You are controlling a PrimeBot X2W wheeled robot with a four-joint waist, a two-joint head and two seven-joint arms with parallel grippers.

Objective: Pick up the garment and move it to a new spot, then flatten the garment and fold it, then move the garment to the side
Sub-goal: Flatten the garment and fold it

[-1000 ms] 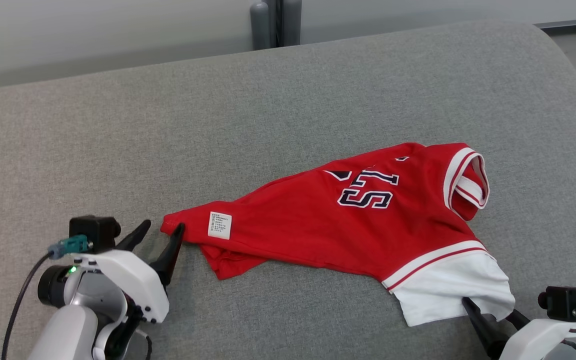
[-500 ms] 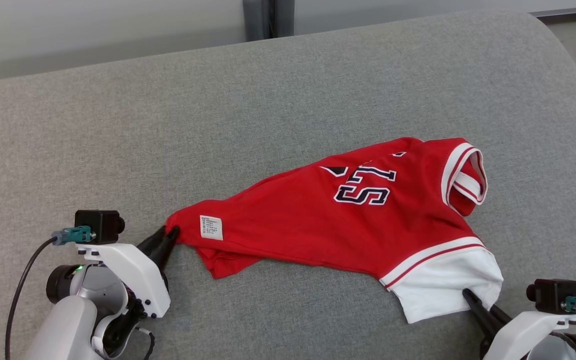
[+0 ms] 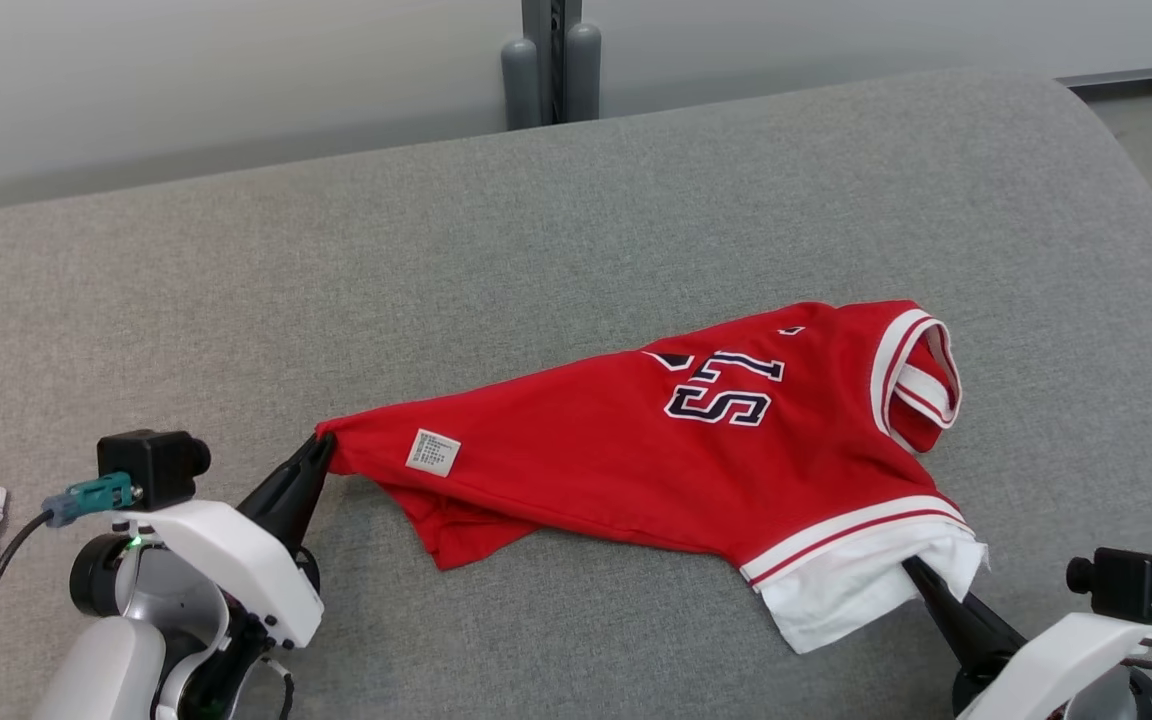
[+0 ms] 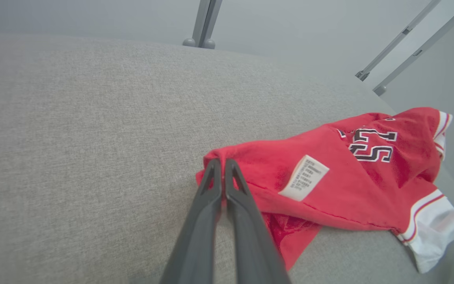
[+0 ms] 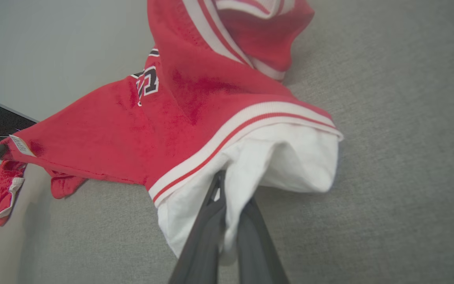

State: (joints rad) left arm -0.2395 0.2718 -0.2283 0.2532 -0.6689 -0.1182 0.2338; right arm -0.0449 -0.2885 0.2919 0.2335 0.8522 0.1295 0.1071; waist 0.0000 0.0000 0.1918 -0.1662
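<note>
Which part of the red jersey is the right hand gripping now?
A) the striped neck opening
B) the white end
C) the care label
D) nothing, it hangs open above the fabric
B: the right hand is shut on the white end of the jersey, with the fabric bunched around its fingers. The left hand pinches the red corner by the care label.

The left gripper point(image 3: 321, 447) sits low on the left. Its two dark fingers are pressed tight together and point up and to the right, pinching a corner of the garment point(image 3: 626, 450). The right gripper point(image 3: 911, 572) sits low on the right. Its fingers point up and left, squeezed tight on the white end.
</note>
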